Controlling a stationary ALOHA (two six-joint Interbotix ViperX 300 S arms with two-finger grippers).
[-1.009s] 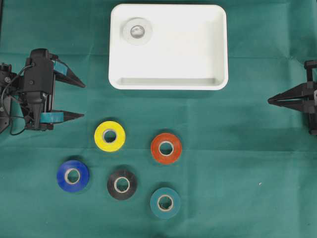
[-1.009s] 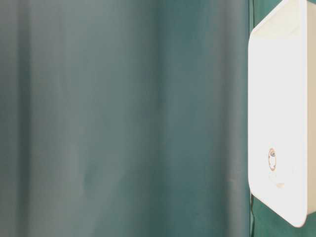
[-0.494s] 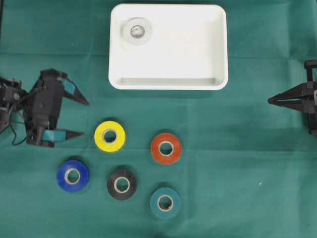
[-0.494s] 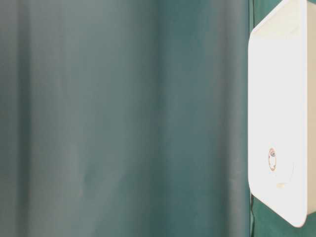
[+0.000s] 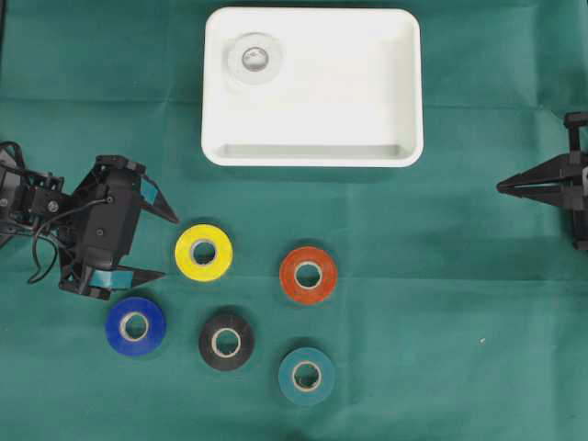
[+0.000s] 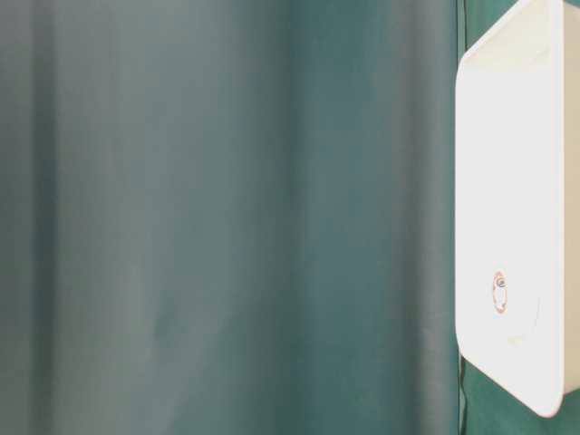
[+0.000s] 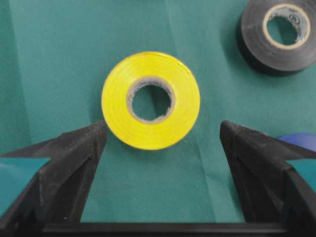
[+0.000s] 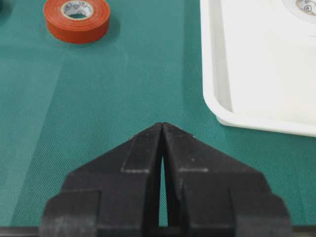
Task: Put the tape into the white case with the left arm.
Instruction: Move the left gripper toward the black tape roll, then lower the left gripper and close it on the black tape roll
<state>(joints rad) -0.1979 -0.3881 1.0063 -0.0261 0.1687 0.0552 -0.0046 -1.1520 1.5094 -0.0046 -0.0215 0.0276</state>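
So the left gripper (image 5: 169, 246) sits at the left side of the overhead view, fingers spread wide with nothing between them, tips aimed at the yellow tape roll (image 5: 203, 252). From the left wrist view the yellow roll lies flat just ahead of the two black fingertips (image 7: 91, 136), apart from both, with bare cloth on either side of it. The fingers are matte black wedges with teal bands near the base.

Room-wise: the white case (image 5: 312, 152) is up at top center, smooth glossy plastic, rounded corners, raised rim, and there's a clear strip of green cloth between its near rim and the rolls. One whitish roll (image 5: 254, 58) already lies in its upper left corner; the rest of the tray floor is bare.

The other rolls are well spaced below: orange (image 5: 308, 274) at center, blue (image 5: 135, 325) lower left just beside the gripper's lower finger, black (image 5: 226, 341), and teal (image 5: 306, 376) nearest the bottom edge. All are flat rings with pale cardboard cores.

The counter (image 5: 478, 322) wears a finely woven green cloth. The right gripper (image 5: 501, 186) is all black, at the right edge, fingers pressed together, well away from everything.
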